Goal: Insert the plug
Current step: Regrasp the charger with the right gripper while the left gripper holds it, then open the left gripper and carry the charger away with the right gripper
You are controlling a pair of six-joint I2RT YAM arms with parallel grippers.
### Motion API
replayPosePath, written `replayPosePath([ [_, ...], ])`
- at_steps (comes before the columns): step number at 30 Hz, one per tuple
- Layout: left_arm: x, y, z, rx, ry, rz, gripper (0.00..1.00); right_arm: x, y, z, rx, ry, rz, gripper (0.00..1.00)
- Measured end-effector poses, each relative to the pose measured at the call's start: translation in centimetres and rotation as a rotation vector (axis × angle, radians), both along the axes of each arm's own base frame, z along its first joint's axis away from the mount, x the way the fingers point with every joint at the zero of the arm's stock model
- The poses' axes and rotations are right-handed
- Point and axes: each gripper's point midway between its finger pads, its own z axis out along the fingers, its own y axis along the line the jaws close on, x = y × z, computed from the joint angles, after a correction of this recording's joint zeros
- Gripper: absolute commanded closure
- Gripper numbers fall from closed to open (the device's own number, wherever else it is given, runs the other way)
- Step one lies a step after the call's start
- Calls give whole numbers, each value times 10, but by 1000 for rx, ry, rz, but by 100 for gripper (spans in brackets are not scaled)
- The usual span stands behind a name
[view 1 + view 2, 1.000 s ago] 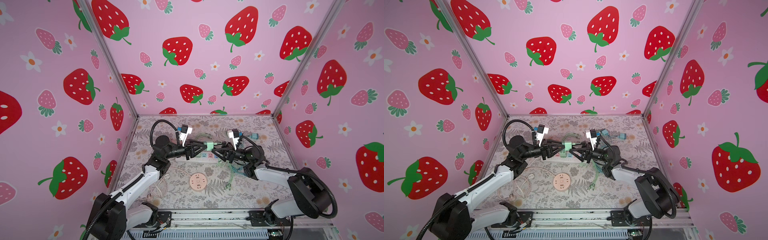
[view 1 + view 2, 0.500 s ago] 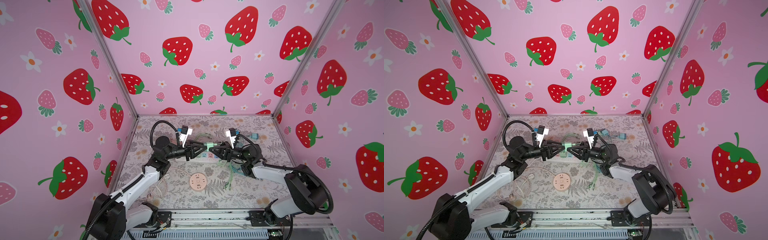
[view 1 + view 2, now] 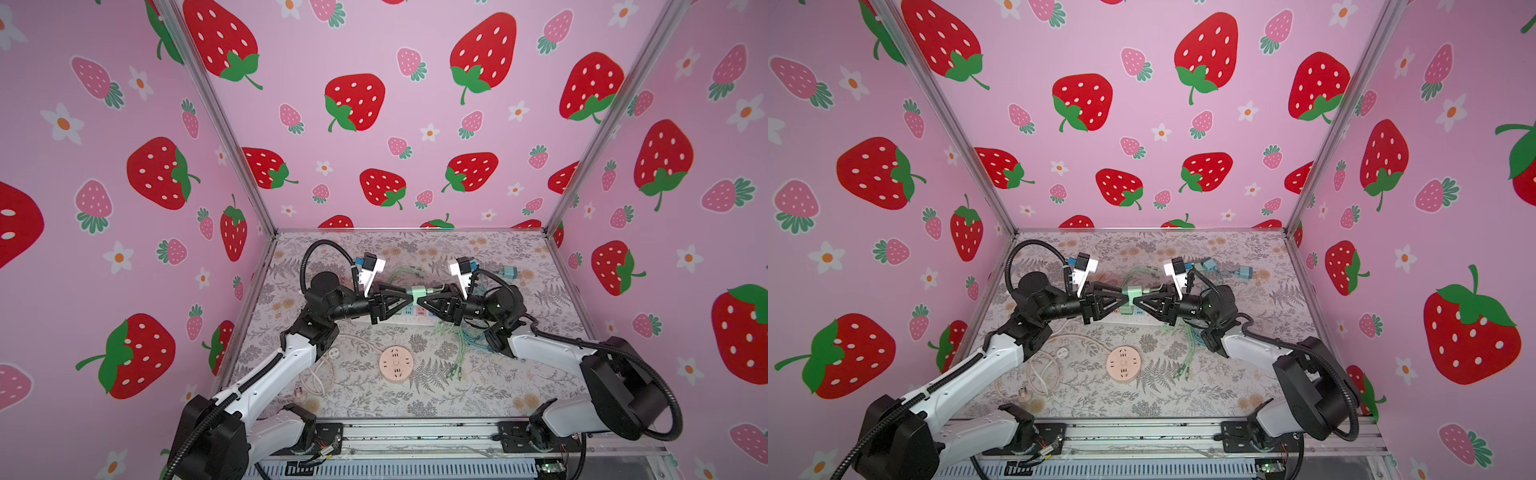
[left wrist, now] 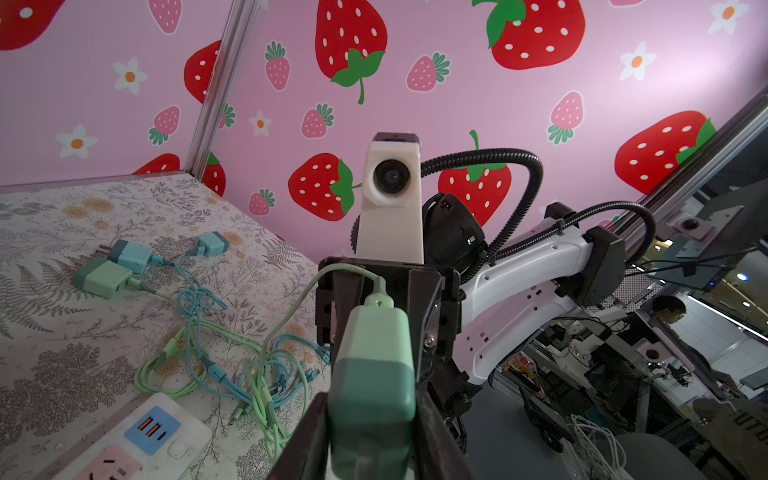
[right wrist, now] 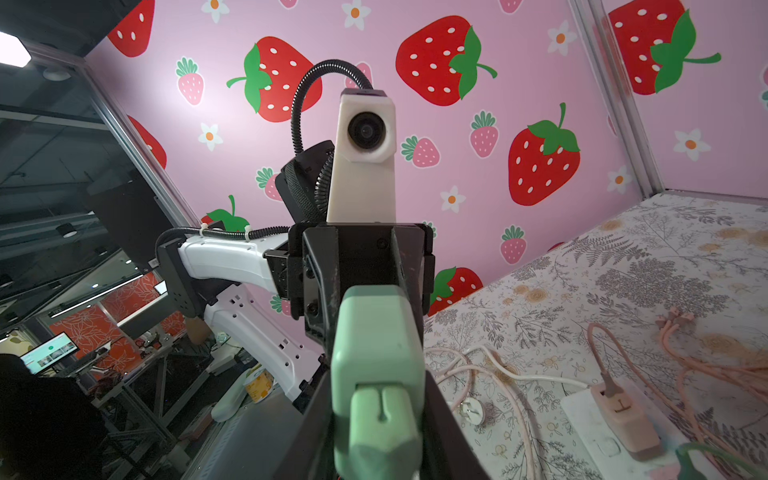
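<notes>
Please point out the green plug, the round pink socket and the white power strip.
green plug [image 3: 412, 291], in a top view, mid body
round pink socket [image 3: 396, 364], in a top view, face centre
white power strip [image 4: 193, 432], left wrist view, white end

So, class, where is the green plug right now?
In both top views the green plug hangs mid-table between the left gripper and right gripper tips, above the white power strip.

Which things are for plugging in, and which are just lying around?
For the job: green plug, left gripper, right gripper, white power strip.
Just lying about: round pink socket, blue plugs, spare green plug, tangled cables, white cord.
</notes>
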Motion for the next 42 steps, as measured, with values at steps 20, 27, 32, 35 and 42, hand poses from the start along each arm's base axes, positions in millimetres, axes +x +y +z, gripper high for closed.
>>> replayPosePath([
  [20, 24, 70, -11, 124, 76, 413, 35, 89, -39, 45, -270, -166, -360, 94],
  [27, 38, 94, -47, 223, 193, 577, 34, 177, -19, 79, -323, -236, -473, 94],
  [32, 41, 105, -58, 257, 229, 640, 34, 236, 2, 96, -347, -292, -537, 95],
  [35, 42, 109, -63, 269, 244, 666, 34, 259, 11, 101, -353, -316, -562, 94],
  [42, 47, 118, -82, 308, 311, 719, 34, 271, 18, 57, -419, -273, -536, 95],
])
